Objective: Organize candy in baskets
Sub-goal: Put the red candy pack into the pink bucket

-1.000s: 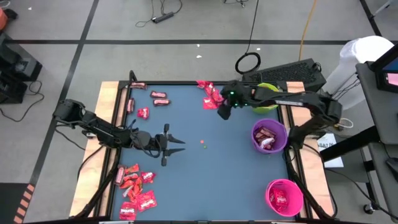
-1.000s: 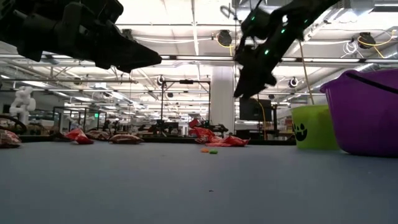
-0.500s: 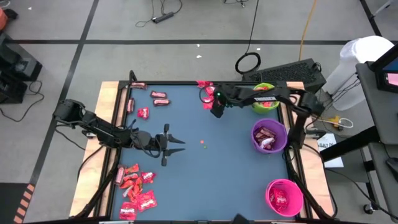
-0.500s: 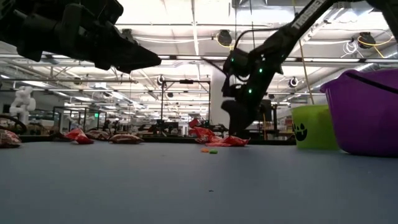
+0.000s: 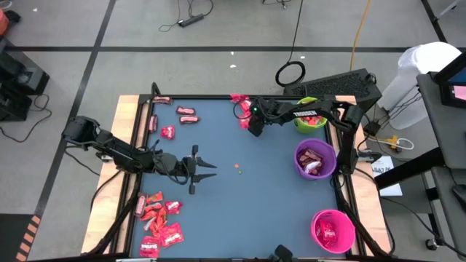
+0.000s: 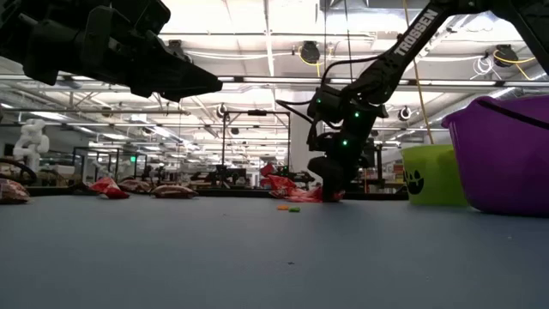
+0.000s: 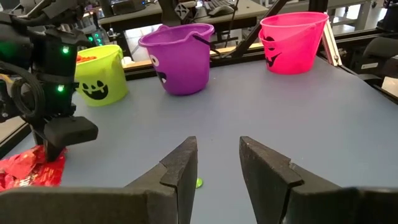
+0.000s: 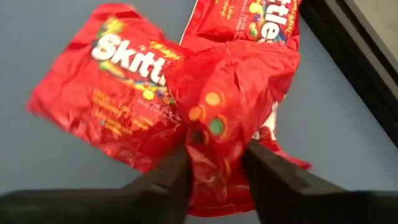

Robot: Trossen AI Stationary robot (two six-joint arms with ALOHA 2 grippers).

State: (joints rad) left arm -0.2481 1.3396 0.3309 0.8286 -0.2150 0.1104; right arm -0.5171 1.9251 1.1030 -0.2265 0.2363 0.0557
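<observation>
Red candy packets lie flat in a pile (image 5: 244,110) at the table's far edge; in the right wrist view one crumpled packet (image 8: 230,93) lies on top of two others. My right gripper (image 5: 252,127) (image 6: 326,187) is down on this pile, shut on the crumpled packet. My left gripper (image 5: 198,169) (image 7: 217,162) hangs open above the table's left middle, nothing between its fingers. The lime green basket (image 5: 309,116), purple basket (image 5: 314,159) and pink basket (image 5: 333,229) stand along the right side, each with candy inside. My right gripper pinches the crumpled red packet's near part (image 8: 214,146) between its two fingers (image 8: 171,174), the wrapper bunched up in the gap. The fingers slant steeply down from the table's right. The packet still rests on the other packets (image 8: 118,81) of the pile.
More candy lies at the near left (image 5: 156,218) and the far left (image 5: 178,116). Tiny loose round sweets (image 5: 238,169) sit mid-table. The table's raised wooden rim (image 5: 131,145) runs along its sides. A black keyboard (image 5: 335,84) lies beyond the far right corner.
My right gripper has gone down and toward the table's left, from above the table onto the red candy pile at the far edge, tipping more steeply downward. The left arm has kept still.
</observation>
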